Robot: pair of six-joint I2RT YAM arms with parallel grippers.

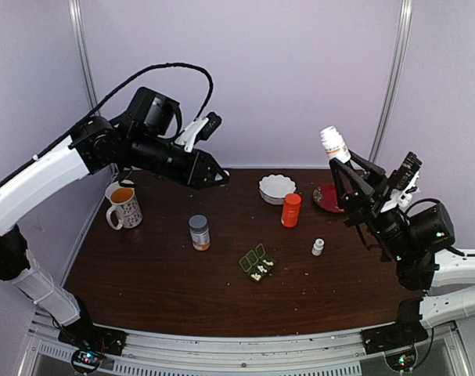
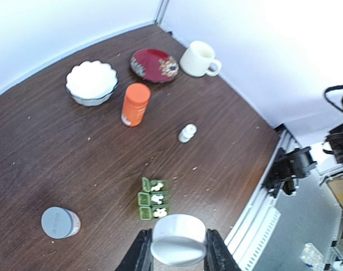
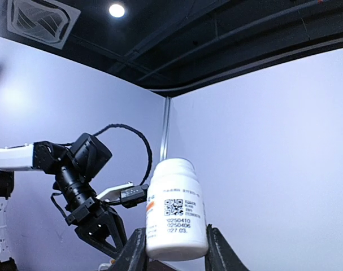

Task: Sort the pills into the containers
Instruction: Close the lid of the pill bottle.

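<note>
Pills [image 2: 157, 199], whitish specks too small for you to count, lie in all three square cells [image 2: 158, 213] of the one dark-green plastic pill box [image 1: 257, 263], its hinged lids standing open. The box sits on the dark wood-grain desk [image 1: 143, 274] near the middle of the front edge.

Your left fingers [image 2: 140, 254] hang high over the desk, clamped on a round white cap [image 2: 178, 240], with the box below and just ahead of them. Your right fingers [image 3: 136, 251] are raised over the right edge, well apart from the box, and grip a white labelled bottle [image 3: 176, 217] by its base, tilted to the left.

You can count three more bottles standing on the desk: an orange one [image 1: 291, 210], a grey-capped one [image 1: 199, 232] and a tiny white one [image 1: 318, 247]. Along the back edge are one scalloped white bowl [image 1: 277, 188], one patterned red plate [image 2: 155, 62] and two mugs, a printed one [image 1: 124, 205] at the left corner and a plain white one [image 2: 199, 58] at the right.
</note>
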